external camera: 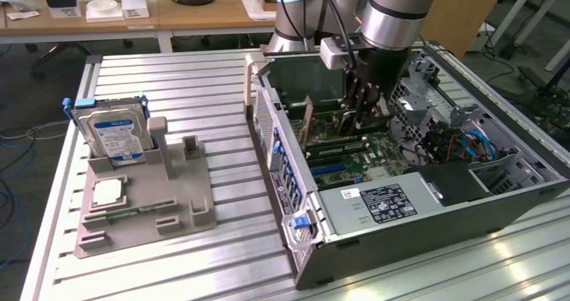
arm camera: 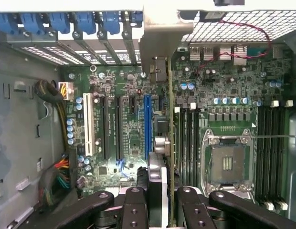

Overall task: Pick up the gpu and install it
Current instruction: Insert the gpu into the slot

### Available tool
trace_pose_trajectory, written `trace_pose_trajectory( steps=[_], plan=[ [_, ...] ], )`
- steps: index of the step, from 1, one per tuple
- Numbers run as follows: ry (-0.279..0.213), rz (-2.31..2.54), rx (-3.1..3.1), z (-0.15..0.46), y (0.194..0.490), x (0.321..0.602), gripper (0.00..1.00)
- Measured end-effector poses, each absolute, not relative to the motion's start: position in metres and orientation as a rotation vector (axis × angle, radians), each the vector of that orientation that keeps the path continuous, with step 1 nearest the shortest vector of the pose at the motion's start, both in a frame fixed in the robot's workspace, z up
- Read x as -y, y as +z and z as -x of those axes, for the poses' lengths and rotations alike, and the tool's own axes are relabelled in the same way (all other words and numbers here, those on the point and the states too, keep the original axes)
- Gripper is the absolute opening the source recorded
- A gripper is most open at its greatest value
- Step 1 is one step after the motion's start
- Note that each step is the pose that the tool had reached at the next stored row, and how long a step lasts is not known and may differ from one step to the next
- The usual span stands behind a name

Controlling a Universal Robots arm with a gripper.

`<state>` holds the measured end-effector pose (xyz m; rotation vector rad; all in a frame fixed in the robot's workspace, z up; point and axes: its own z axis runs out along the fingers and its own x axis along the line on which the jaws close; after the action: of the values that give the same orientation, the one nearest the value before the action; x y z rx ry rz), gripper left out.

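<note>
gpu [arm camera: 170, 133] edge-on, upright over mobo [arm camera: 124, 129]

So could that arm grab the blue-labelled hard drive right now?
Probably not: the gripper sits inside the computer case, closed on the gpu, while the hard drive stands outside on the grey holder.

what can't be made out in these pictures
1. Whether the gpu is seated in a slot: wrist view shows it edge-on, so its own board hides the contact edge.
2. Its face and slot in the exterior view: the gripper and arm stand in front.
3. Hard drive label text, exterior view: too small.
</note>
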<state>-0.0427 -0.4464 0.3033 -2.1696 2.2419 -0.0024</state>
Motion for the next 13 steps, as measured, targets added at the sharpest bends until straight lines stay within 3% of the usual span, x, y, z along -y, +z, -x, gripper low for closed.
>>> trace_pose_trajectory(
  steps=[13],
  plan=[
    [-0.003,2.169,-2.242,0.043,0.291,0.454,0.28]
  ],
)
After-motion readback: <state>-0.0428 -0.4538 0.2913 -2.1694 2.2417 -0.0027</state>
